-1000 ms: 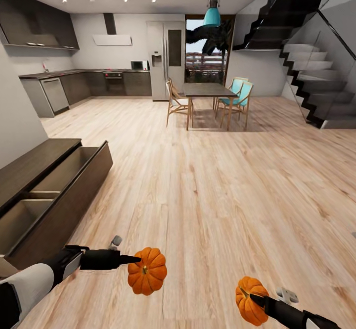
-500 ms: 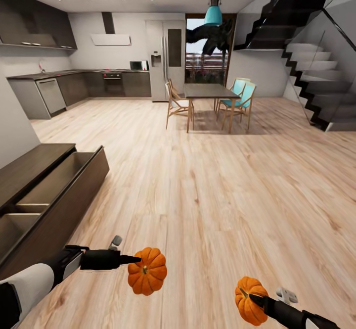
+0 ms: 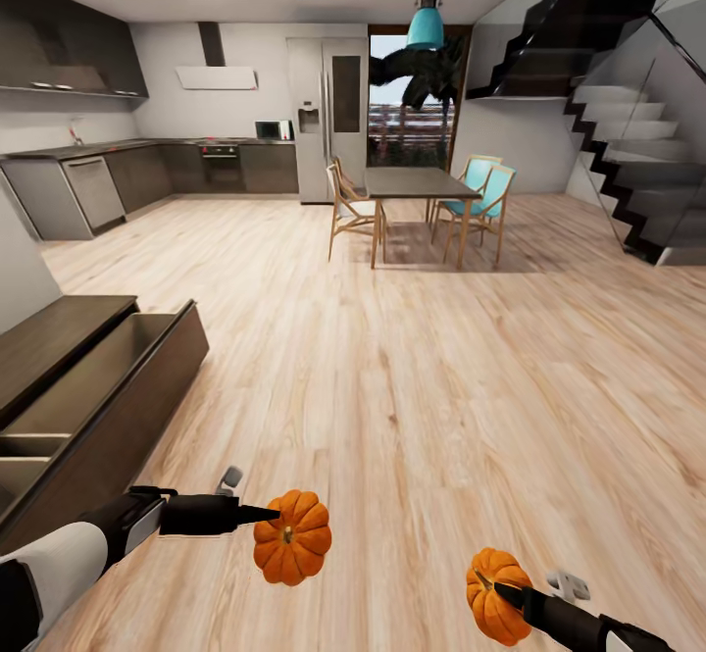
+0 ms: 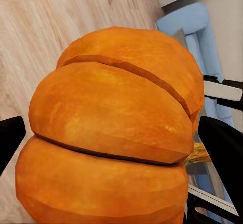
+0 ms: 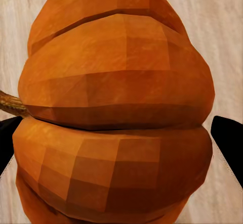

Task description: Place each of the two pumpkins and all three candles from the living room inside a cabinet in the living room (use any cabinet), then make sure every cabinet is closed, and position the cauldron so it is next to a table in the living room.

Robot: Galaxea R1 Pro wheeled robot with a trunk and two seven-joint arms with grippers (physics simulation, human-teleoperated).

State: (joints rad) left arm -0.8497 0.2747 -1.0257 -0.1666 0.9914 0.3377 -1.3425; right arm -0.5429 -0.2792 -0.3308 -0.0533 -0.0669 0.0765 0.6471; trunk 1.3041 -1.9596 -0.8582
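My left gripper (image 3: 279, 525) is shut on a bright-orange ribbed pumpkin (image 3: 293, 537), held above the wood floor low in the head view; that pumpkin (image 4: 111, 133) bulges between the black fingers (image 4: 223, 145) in the left wrist view. My right gripper (image 3: 490, 588) is shut on the second pumpkin (image 3: 493, 579) at lower right, and this pumpkin (image 5: 116, 113) sits close up between dark fingers (image 5: 230, 138) in the right wrist view. The dark-brown cabinet (image 3: 108, 417) stands along the left wall with its drawers pulled out, pale insides showing. Candles, cauldron and the low table are out of view.
Open wood floor (image 3: 431, 368) stretches ahead. A dark dining table (image 3: 417, 181) with chairs stands at the back, with the kitchen counters (image 3: 147, 167) at back left. A staircase (image 3: 628, 162) rises at the right. A teal lamp (image 3: 425, 29) hangs above the dining table.
The whole view has shifted: the cabinet slides toward the left edge and lower, as I drive forward. Both grippers keep their pumpkins in the same place in the picture.
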